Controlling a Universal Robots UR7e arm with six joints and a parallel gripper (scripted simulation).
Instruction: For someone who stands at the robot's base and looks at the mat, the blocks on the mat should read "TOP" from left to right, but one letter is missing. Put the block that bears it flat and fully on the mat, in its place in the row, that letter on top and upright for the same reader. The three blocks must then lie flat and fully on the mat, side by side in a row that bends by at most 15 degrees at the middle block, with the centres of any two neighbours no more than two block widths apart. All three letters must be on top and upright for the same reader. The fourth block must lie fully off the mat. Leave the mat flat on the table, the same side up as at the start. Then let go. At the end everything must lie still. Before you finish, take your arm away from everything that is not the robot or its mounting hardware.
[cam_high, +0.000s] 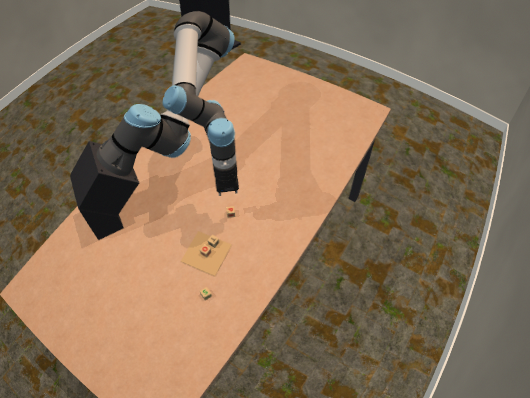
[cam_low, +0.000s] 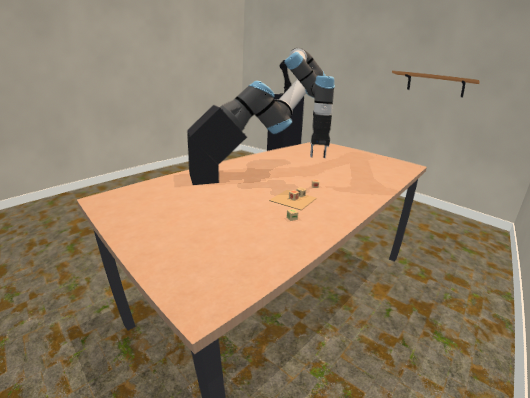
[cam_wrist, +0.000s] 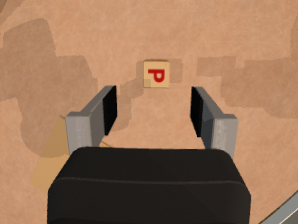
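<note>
Above the counter (cam_high: 310, 150), the spread, empty hand (cam_wrist: 152, 117) is being held over the P block (cam_wrist: 157, 74), which risks being nudged by a misaligned descent.

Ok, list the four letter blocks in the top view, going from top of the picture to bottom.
P block → T block → O block → S block. The T and O sit on the mat; the other two lie off it.
</note>
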